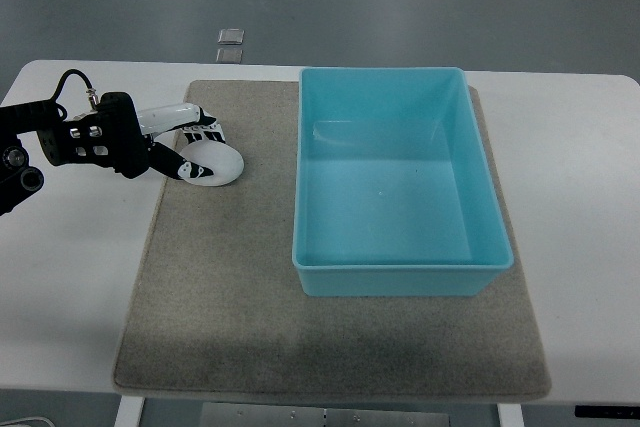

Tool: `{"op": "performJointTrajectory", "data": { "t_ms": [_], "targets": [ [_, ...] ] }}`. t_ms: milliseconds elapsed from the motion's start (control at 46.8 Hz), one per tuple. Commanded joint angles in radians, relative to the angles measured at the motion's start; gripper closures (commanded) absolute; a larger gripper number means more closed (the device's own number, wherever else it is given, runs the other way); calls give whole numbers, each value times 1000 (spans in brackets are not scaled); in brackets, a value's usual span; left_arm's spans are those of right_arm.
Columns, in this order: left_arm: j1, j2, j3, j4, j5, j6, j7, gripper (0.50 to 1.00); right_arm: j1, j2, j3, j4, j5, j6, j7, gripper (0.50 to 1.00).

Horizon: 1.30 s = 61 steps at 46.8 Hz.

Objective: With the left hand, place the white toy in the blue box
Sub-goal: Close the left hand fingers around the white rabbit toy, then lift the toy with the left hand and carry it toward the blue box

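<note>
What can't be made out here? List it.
- Left hand grip on the white toy: the fingers overlap it in the top view, so closure is unclear.
- Toy's left side: hidden by the hand.
- Blue box near outer wall base: hidden by its rim.
- Right arm: out of frame.

Even overhead light, soft shadows, sharp

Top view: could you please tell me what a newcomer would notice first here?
The big blue box stands out first, empty, on the right part of the grey mat. Next comes the left hand at the mat's upper left, its fingers around the white toy, which rests on the mat.
</note>
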State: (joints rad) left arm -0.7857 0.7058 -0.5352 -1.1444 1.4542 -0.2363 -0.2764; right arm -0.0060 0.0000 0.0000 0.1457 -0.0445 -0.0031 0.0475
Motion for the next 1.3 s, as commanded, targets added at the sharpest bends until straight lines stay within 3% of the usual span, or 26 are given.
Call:
{"op": "performJointTrajectory", "data": {
  "t_ms": [0, 257, 748, 1090, 1283],
  "targets": [
    [-7, 3, 0, 0, 0, 0, 0, 1000, 0, 0, 0, 0, 0, 0, 0, 564],
    [-30, 35, -2, -11, -2, 0, 0, 1000, 0, 0, 0, 0, 0, 0, 0, 564],
    [-259, 60, -3, -23, -5, 49, -14, 1000, 0, 0, 0, 0, 0, 0, 0, 564],
    [-346, -68, 9, -64, -5, 40, -12, 1000, 0, 0, 0, 0, 0, 0, 0, 564],
    [-435, -161, 147, -64, -2, 44, -9, 1000, 0, 0, 0, 0, 0, 0, 0, 564]
  ]
}}
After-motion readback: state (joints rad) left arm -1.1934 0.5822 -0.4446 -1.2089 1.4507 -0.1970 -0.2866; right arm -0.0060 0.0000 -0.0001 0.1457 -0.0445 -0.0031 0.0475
